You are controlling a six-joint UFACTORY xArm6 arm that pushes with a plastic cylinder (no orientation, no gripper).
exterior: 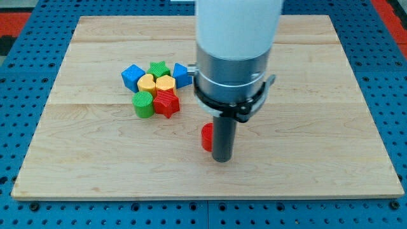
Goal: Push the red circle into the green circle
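The red circle (206, 137) lies on the wooden board (95, 152) just below the middle, partly hidden by my rod. My tip (221, 159) rests on the board right against the red circle's right side. The green circle (144, 104) sits at the lower left of a cluster of blocks, up and to the left of the red circle, well apart from it. A red star (166, 102) lies right beside the green circle, between it and the red circle.
The cluster also holds a blue block (133, 76), a green star (158, 68), a yellow block (147, 83), a yellow heart (165, 83) and another blue block (182, 75). The arm's wide white and grey body (232, 57) hides the board's upper middle.
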